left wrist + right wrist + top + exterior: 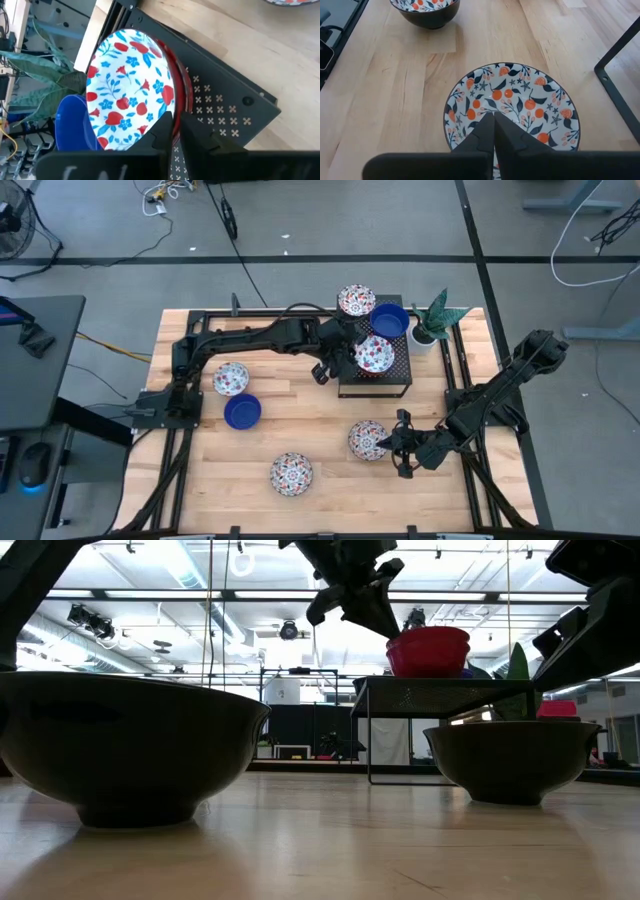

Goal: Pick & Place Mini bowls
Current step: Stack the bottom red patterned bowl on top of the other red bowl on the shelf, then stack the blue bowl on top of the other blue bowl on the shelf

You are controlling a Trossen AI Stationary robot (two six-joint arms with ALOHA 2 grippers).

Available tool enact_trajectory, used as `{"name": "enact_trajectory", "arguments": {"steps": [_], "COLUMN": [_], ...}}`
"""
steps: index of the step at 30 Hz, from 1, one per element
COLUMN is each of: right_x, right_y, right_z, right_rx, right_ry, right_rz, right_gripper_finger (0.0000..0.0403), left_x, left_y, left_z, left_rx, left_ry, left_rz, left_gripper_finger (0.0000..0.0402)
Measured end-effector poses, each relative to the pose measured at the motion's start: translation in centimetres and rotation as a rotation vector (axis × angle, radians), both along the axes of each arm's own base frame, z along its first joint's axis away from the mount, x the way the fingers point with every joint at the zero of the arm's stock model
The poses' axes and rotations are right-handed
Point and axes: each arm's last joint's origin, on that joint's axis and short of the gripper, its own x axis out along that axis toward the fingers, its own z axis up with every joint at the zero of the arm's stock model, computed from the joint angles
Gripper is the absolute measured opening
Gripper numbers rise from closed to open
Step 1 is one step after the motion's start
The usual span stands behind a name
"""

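Note:
Several mini bowls show. On the black perforated stand (395, 385) sit a floral bowl (356, 301), a blue bowl (389, 319) and a red-sided floral bowl (376, 354). My left gripper (350, 358) is shut on this last bowl (127, 85). Low on its side a second red rim (428, 660) shows. On the table rest a floral bowl (231, 378), a blue one (242, 411), a floral one (291, 473) and an orange-patterned one (366, 440). My right gripper (494, 125) is shut, its tips over that bowl's near rim (512, 107). My left gripper has the red-sided bowl's rim (175, 107) between its two fingers, one finger (159, 132) inside the bowl and one (195, 137) outside. The fingers slant down at it from the table's left. The bowl stands upright on the stand. Whether my right gripper touches the orange-patterned bowl I cannot tell.
A small potted plant (435, 320) stands just right of the stand, close to the blue bowl. The stand's dark frame (615, 75) runs beside the orange-patterned bowl. Bare wood lies between the bowls at the table's near middle (330, 415).

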Motion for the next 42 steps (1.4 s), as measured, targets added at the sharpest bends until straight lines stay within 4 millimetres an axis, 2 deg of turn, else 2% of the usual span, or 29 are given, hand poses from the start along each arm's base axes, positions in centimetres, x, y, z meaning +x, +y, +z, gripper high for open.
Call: {"name": "enact_trajectory", "arguments": {"steps": [6,12,16,20,23,25,28,35,38,42], "right_x": [0.0,-0.1,-0.1,0.0,0.0,0.0,0.0,0.2,0.4,0.6], "right_y": [0.0,-0.1,-0.1,0.0,0.0,0.0,0.0,-0.1,-0.2,-0.5], "right_z": [0.0,-0.1,-0.1,-0.1,0.0,0.0,0.0,0.2,0.2,0.3], "right_rx": [-0.007,-0.018,-0.030,-0.033,-0.031,-0.031,-0.033,-0.072,-0.076,-0.083], "right_ry": [0.000,0.009,0.011,0.005,0.002,-0.002,-0.005,-0.026,-0.036,-0.042], "right_rz": [0.005,0.008,0.014,0.021,0.021,0.022,0.023,0.023,0.013,0.004], "right_gripper_finger": [0.0011,0.0011,0.0011,0.0011,0.0011,0.0011,0.0011,0.0011,0.0011,0.0011], "left_x": [-0.3,-1.9,-4.1,-7.4,-9.6,-10.9,-12.8,-18.8,-21.3,-23.6], "left_y": [-0.8,-3.4,-4.7,-4.7,-4.9,-5.1,-5.6,-7.0,-8.3,-11.1], "left_z": [0.7,2.2,3.3,4.6,4.5,3.9,2.0,-4.6,-6.7,-7.8], "left_rx": [-0.010,0.012,-0.103,-0.340,-0.468,-0.502,-0.542,-0.621,-0.626,-0.602], "left_ry": [-0.010,0.031,0.098,0.235,0.279,0.247,0.176,0.024,-0.043,-0.118], "left_rz": [0.008,0.102,0.200,0.294,0.322,0.315,0.324,0.482,0.595,0.653], "left_gripper_finger": [0.0036,0.0036,0.0021,0.0005,0.0004,0.0003,0.0003,0.0003,0.0003,0.0003]}}
